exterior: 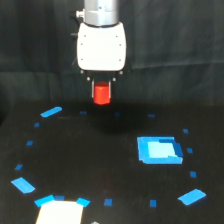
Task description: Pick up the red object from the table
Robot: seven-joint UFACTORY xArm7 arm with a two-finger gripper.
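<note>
**Desk:** What does the tool hold, and how far apart are its jaws?

**Photographer:** One gripper (102,90), white-bodied, hangs from the arm at top centre of the exterior view; its two dark fingers (93,90) stand narrow, closed against the sides of one red object (102,94), a short red-orange cylinder; the cylinder sits between them, its lower end below the fingertips; it appears lifted clear of the table (90,160), over the far edge near the middle, though the dark surface makes the gap hard to judge.

**Desk:** And the count on the table?

**Photographer:** One black table; one light-blue square patch (159,150) right of centre in the exterior view, well apart from the gripper; five larger slanted blue tape strips: one (51,111) toward the far left, just below and left of the gripper, one (23,185) at the left edge, one (192,196) near the near right corner, two (61,201) along the near edge; a pale block (59,213) touches those last two strips at the near edge; roughly a dozen small blue tape marks (108,202) ring the middle, some too faint to count surely.
</note>
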